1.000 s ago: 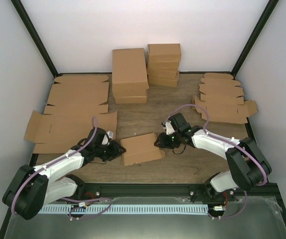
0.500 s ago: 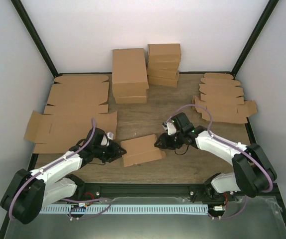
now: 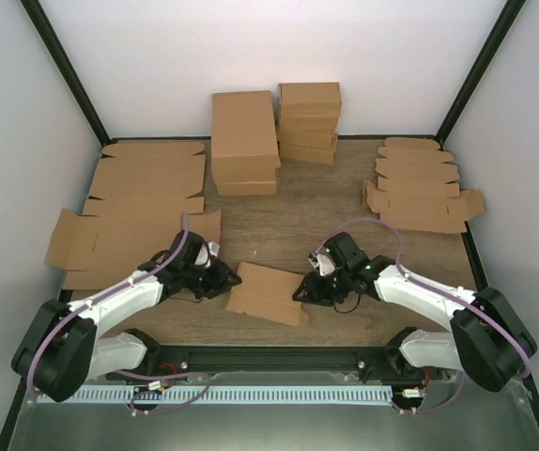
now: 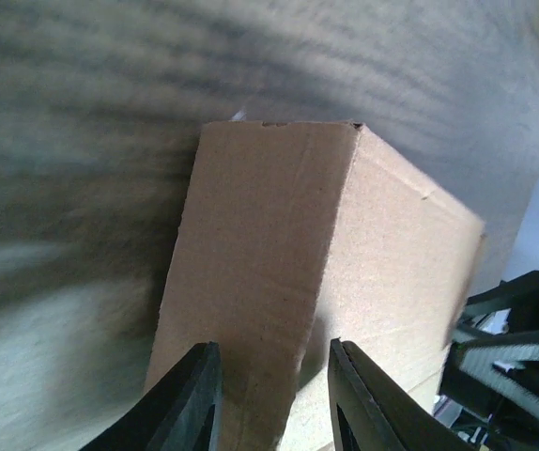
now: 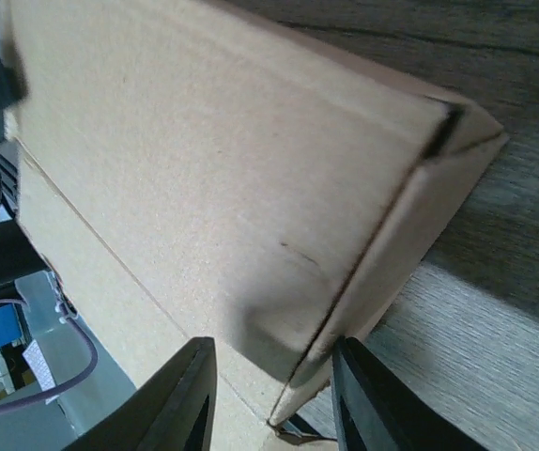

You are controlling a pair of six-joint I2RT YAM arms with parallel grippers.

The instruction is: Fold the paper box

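Stretching low and inward, both arms flank the paper box near the front of the table; left gripper is at its left end, fingers apart, right gripper straddles the opposite corner, grip unclear.

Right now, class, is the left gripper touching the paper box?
Touching. The left wrist view shows the left gripper over the near end of the paper box, its jaws apart.
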